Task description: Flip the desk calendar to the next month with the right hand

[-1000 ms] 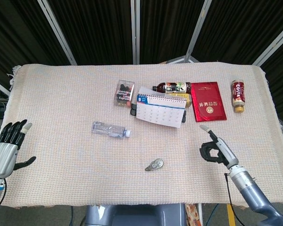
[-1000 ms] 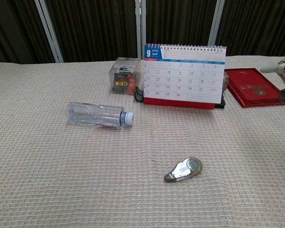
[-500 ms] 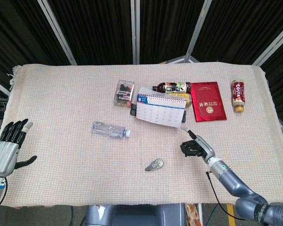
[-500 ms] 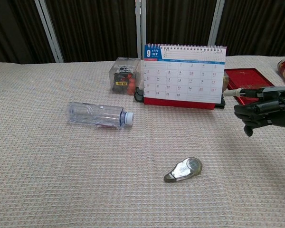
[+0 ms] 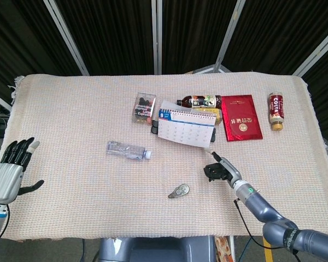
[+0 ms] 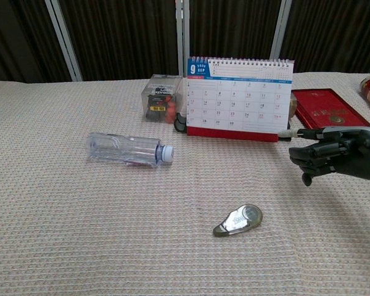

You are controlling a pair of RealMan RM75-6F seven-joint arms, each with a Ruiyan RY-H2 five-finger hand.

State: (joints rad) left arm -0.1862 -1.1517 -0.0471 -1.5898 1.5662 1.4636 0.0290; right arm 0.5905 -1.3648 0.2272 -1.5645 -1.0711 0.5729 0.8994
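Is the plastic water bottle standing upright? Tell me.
No, the plastic water bottle lies on its side on the table cloth, its white cap pointing toward the desk calendar.

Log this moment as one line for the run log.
right hand: empty, one finger extended at desk calendar lower right corner | page: September, not flipped | left hand: open, idle at table edge

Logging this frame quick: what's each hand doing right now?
Left hand: open, fingers spread, holding nothing.
Right hand: fingers curled, one pointing at the calendar, holding nothing.
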